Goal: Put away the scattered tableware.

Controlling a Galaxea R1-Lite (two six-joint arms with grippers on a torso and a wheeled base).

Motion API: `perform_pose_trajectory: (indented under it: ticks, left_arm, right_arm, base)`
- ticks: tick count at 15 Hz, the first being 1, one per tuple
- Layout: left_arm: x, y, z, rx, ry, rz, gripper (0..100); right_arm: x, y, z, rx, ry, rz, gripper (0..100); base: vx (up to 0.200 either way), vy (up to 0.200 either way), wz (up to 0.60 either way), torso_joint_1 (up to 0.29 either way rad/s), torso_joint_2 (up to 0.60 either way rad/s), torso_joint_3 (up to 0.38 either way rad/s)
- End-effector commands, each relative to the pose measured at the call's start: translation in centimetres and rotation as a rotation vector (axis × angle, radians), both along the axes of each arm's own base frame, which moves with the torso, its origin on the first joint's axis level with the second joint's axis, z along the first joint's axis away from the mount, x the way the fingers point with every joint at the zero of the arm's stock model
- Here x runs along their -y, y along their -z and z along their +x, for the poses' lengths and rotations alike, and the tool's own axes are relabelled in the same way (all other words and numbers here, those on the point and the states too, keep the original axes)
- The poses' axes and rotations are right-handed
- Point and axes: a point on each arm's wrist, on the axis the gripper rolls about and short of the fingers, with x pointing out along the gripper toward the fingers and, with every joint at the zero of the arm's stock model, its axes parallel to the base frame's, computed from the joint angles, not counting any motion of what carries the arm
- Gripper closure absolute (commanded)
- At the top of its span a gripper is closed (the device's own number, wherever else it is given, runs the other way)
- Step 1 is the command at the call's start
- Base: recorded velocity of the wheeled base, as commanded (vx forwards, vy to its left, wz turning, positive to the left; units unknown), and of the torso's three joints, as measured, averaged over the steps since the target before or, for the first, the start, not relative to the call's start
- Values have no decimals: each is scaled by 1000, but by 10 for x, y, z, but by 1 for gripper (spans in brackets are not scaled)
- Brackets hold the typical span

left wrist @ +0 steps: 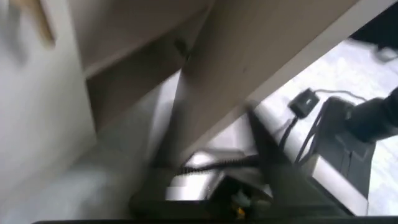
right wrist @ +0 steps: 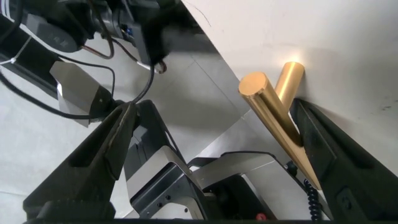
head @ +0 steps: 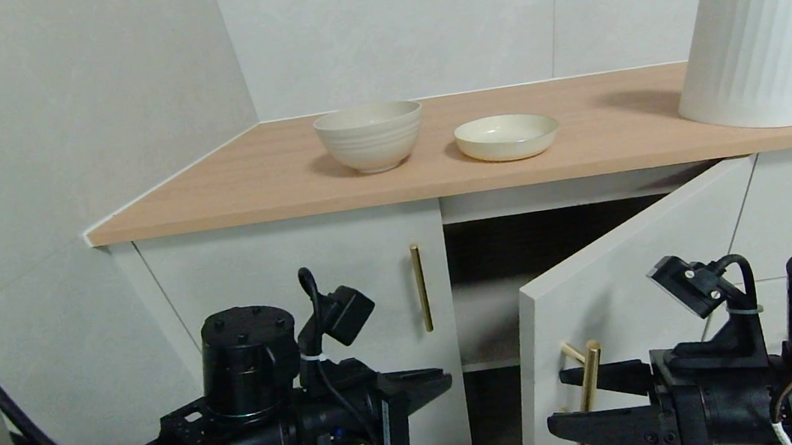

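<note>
On counter, bowl and dish rims up; right tool wide around handle

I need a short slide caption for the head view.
Right pincer open around the gold handle of the open cabinet door; bowl and dish sit on the counter.

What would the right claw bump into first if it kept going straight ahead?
Probably the round brass bar handle on the open white cabinet door; it sits between the right gripper's open fingers.
</note>
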Motion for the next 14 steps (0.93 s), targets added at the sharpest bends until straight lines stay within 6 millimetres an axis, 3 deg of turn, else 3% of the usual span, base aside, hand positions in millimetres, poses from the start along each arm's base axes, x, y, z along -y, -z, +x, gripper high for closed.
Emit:
perform_pose_trajectory:
  ticks: [1, 4, 8, 11, 14]
  left_arm:
    - [7, -1, 9, 7, -5, -39, 100]
    - [33, 8, 26, 21, 27, -88, 100]
    - [69, 26, 33, 75, 98, -135, 100]
    - [79, 28, 30, 78, 125, -140, 100]
    - [90, 25, 24, 86, 153, -148, 100]
  right_arm:
    - [0, 1, 1, -3, 2, -3, 0]
    - [0, 2, 1, -5, 2, -4, 0]
    - [3, 4, -4, -6, 3, -15, 0]
    - [7, 6, -3, 8, 37, -30, 0]
    - [19, 3, -2, 113, 192, -85, 0]
  base:
    - [0, 0, 0, 0, 0, 0]
    - [0, 0, 0, 0, 0, 0]
    - [0, 0, 0, 0, 0, 0]
    - [0, 0, 0, 0, 0, 0]
    - [0, 0, 0, 0, 0, 0]
